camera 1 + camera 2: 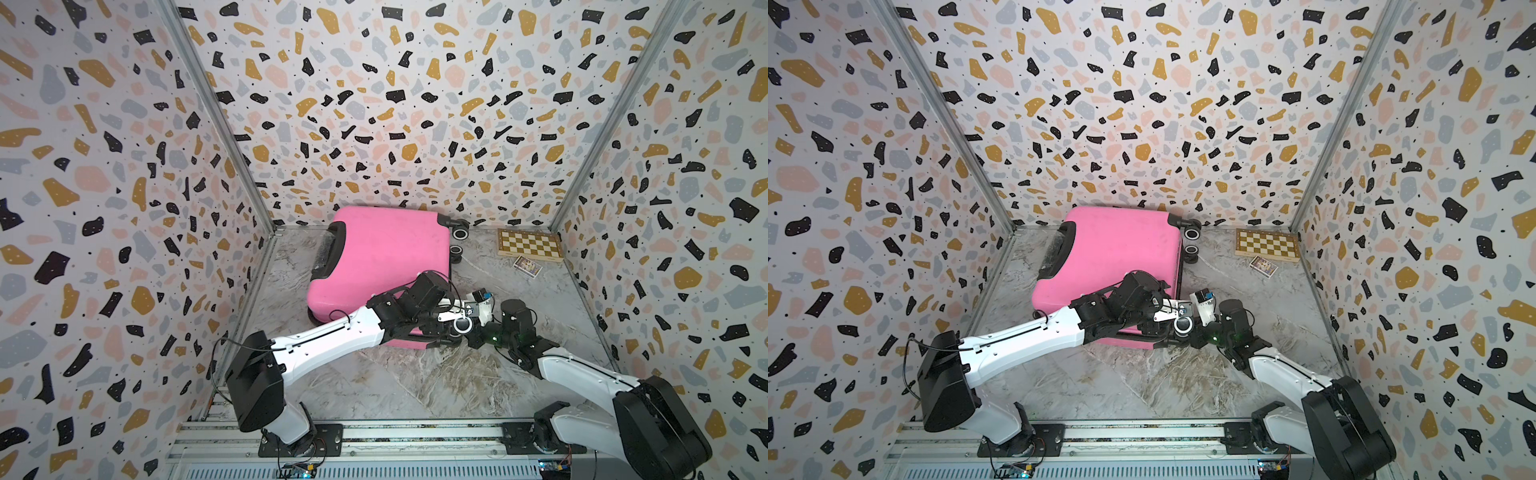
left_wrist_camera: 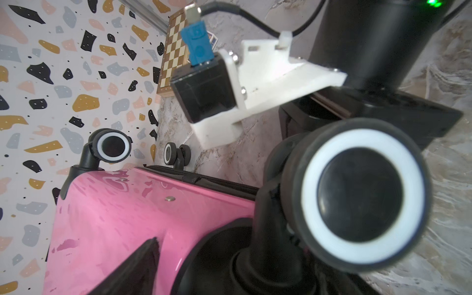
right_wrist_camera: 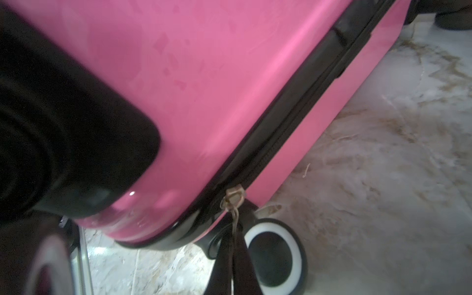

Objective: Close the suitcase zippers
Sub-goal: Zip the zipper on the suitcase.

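**Suitcase (image 1: 382,257) flat on the desk (image 1: 415,382), both claws at one corner**

At the suitcase's near right corner, the right claw (image 3: 236,224) is pressed together on the zipper pull (image 3: 233,200), where the black zippers (image 3: 301,112) round the shell. The left claw (image 1: 451,331) stands spread by that corner's wheel (image 2: 357,199). The suitcase's far edge meets the back wall. A chessboard (image 1: 530,245) lies right of its far wheels.

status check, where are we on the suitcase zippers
Right gripper shut on the zipper pull, at a wheel corner of the suitcase. Left gripper at the same corner, grip unclear. Wheel crowds the pull; chessboard well off.
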Controlling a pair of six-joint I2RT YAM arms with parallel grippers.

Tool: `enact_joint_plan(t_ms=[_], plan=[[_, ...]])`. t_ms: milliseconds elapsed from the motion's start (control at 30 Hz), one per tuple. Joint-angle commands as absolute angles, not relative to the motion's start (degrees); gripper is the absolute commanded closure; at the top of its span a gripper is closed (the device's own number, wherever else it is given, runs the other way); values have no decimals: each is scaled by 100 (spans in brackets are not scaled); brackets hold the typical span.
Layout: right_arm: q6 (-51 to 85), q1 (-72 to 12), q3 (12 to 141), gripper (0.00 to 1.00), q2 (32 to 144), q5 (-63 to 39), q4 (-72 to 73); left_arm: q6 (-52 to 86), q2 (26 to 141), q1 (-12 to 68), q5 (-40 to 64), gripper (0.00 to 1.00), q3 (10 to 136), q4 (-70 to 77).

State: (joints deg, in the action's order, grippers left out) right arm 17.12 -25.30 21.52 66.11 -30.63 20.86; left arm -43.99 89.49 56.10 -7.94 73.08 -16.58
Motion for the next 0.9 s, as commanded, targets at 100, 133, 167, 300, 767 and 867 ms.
enact_joint_plan(t_ms=[100, 133, 167, 300, 767, 867], plan=[[2038, -2772, 1754, 100, 6089, -3933, 2259, -4488, 9283, 5325, -2271, 11, 7277, -516], [2091, -2798, 1681, 100, 6059, -3977, 2348, -4485, 9311, 5326, -2293, 11, 7298, -489], [2162, -2844, 1605, 100, 6015, -4021, 2470, -4465, 9344, 5320, -2311, 11, 7313, -458], [2437, -3035, 1327, 100, 5835, -4035, 3005, -4388, 9463, 5325, -2502, 11, 7383, -220], [2876, -3743, 726, 100, 5276, -3439, 4128, -3976, 9940, 5320, -3045, 15, 7911, -264], [2884, -3927, 703, 100, 5216, -3265, 4221, -3875, 10001, 5325, -3039, 17, 7989, -317]])
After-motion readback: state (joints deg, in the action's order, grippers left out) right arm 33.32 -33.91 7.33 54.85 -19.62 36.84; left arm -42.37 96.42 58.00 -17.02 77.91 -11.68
